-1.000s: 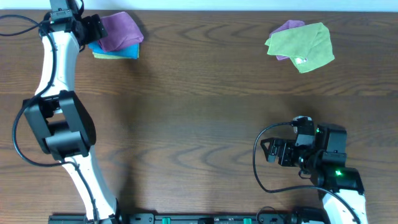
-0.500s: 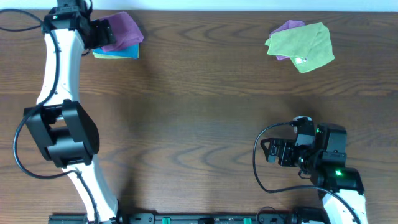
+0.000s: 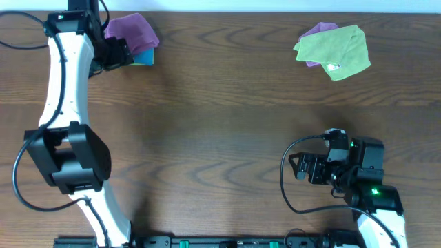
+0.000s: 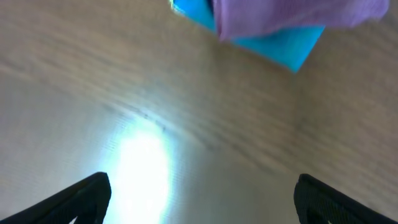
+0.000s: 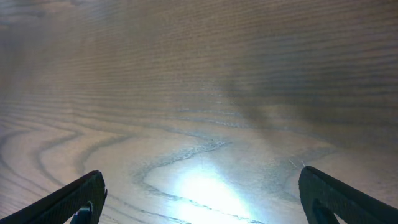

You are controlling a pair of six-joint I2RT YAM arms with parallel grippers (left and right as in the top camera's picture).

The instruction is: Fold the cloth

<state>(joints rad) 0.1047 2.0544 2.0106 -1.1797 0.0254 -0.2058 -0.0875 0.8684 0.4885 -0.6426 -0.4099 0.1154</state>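
Note:
A folded purple cloth [image 3: 131,29] lies on a folded blue cloth [image 3: 145,56] at the back left of the table. Both show at the top of the left wrist view, purple cloth [image 4: 298,14] over blue cloth [image 4: 273,45]. My left gripper [image 3: 118,54] is open and empty, just in front of that stack, over bare wood [image 4: 199,205]. A crumpled green cloth [image 3: 334,49] lies on another purple cloth [image 3: 317,30] at the back right. My right gripper [image 3: 296,167] is open and empty near the front right, over bare wood [image 5: 199,199].
The wooden table [image 3: 220,131] stretches between the two cloth piles. The left arm [image 3: 58,89] reaches along the left edge. The right arm's base and cables [image 3: 358,186] sit at the front right.
My left gripper has pulled back from the purple and blue stack toward the front, leaving it on the table. The right arm has not moved.

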